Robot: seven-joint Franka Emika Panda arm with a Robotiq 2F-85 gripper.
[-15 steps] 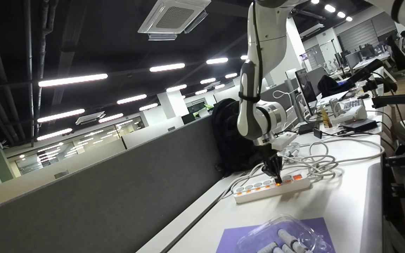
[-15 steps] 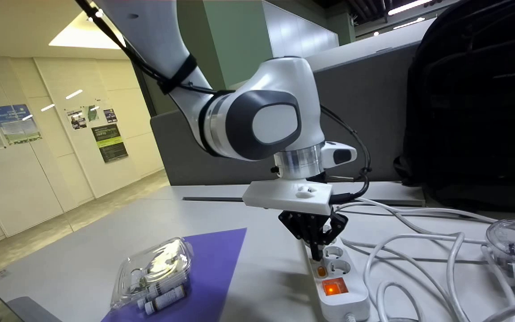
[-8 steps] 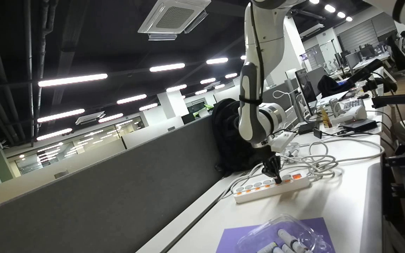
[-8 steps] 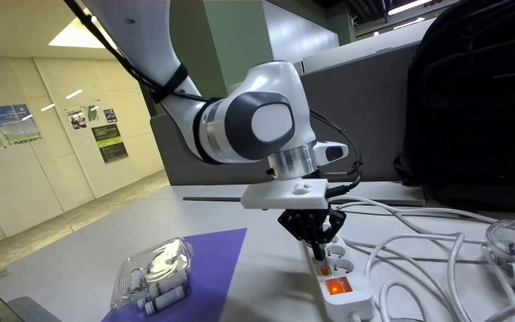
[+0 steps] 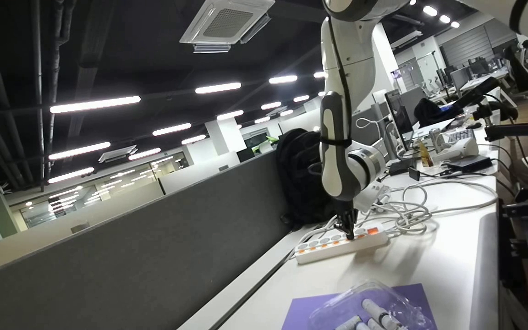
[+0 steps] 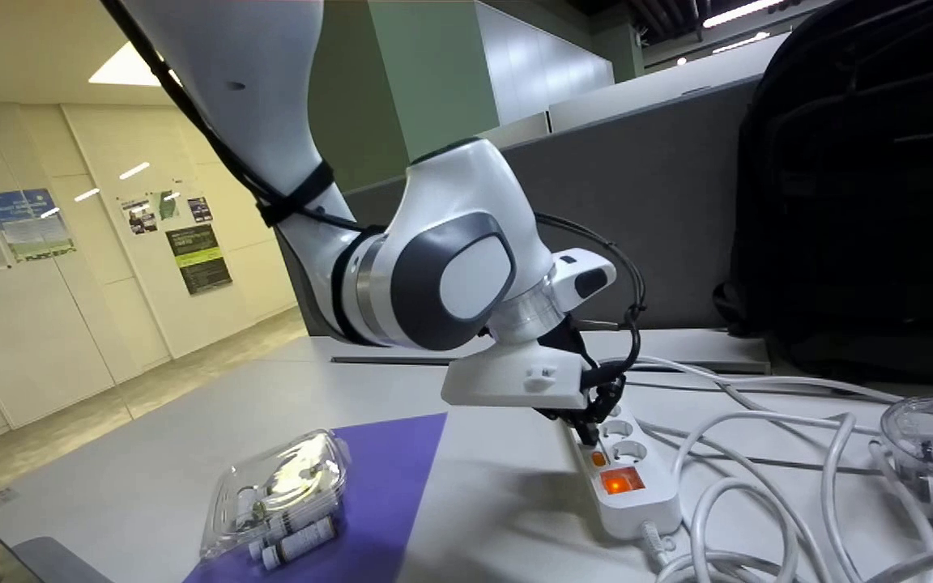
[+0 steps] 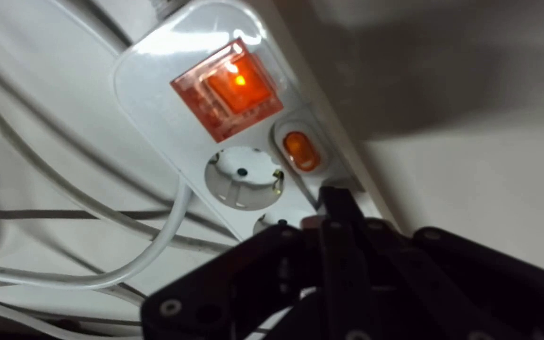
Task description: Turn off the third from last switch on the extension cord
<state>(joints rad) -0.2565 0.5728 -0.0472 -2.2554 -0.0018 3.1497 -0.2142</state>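
Fingers narrow, nothing visible between them, presumably forming a slim tip for pressing, just beside an orange switch; extension cord nearest the worktop edge along the partition.

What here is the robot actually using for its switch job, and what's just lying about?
For the job:
extension cord
its small orange switches
end effector, shut

Seemingly just lying about:
purple sheet
clear plastic container on that sheet
black backpack
round transparent container

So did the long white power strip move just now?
Yes. In an exterior view, the power strip has slid toward the picture's left, judged against the purple paper, which stayed put.
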